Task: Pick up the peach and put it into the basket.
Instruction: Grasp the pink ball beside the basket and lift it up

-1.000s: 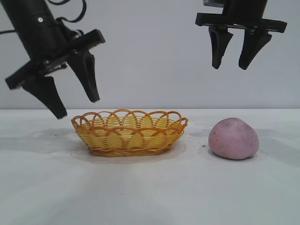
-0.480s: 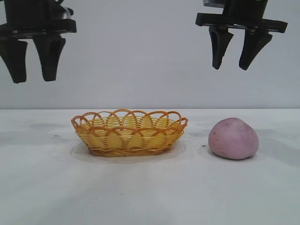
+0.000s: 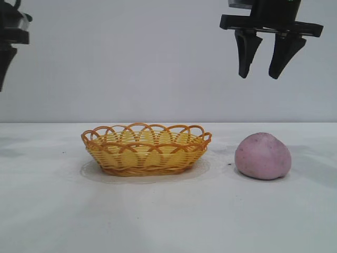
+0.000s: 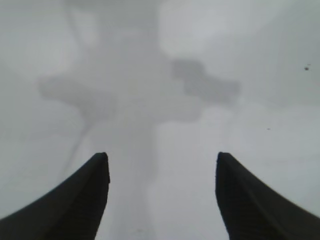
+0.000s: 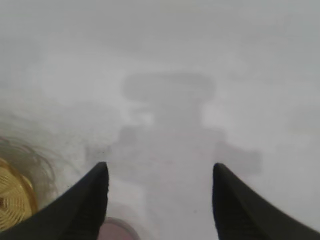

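The pinkish-mauve peach point(image 3: 262, 155) sits on the white table at the right, apart from the basket. A sliver of it shows in the right wrist view point(image 5: 117, 231). The yellow wicker basket point(image 3: 146, 149) with its orange looped rim stands at the centre-left and holds nothing; its edge shows in the right wrist view point(image 5: 12, 200). My right gripper point(image 3: 261, 75) hangs open and empty high above the peach. My left gripper point(image 4: 160, 160) is open and empty over bare table; in the exterior view only a part of the left arm point(image 3: 8, 37) shows at the far left edge.
The white table point(image 3: 168, 216) spreads flat around both objects, with a plain grey wall behind. Nothing else stands on it.
My left arm has swung up and to the left, almost out of the exterior view. The right arm, peach and basket have not moved.
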Controlling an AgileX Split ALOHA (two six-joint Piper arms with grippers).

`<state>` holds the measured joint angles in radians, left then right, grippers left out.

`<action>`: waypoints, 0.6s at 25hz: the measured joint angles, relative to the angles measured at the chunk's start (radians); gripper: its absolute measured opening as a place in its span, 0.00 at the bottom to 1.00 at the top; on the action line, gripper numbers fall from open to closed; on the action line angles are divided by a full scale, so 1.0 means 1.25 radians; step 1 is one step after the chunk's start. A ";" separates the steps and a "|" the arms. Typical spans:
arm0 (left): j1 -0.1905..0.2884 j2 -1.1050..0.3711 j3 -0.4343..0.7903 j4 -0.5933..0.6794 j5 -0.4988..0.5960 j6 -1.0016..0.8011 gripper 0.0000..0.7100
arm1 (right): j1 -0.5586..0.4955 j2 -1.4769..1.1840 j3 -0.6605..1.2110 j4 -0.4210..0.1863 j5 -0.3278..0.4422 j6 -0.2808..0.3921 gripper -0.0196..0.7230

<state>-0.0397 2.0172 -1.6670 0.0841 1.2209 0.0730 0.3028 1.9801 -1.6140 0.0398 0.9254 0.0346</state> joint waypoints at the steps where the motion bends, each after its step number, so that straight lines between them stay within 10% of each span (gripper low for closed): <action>1: 0.000 -0.004 0.001 0.002 0.000 0.000 0.58 | 0.000 0.000 0.000 -0.007 0.000 0.000 0.54; 15: 0.000 -0.305 0.254 0.000 0.001 0.012 0.58 | 0.000 0.000 0.000 -0.018 0.000 0.000 0.54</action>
<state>-0.0397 1.6357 -1.3494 0.0839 1.2225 0.0880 0.3028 1.9801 -1.6140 0.0168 0.9254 0.0346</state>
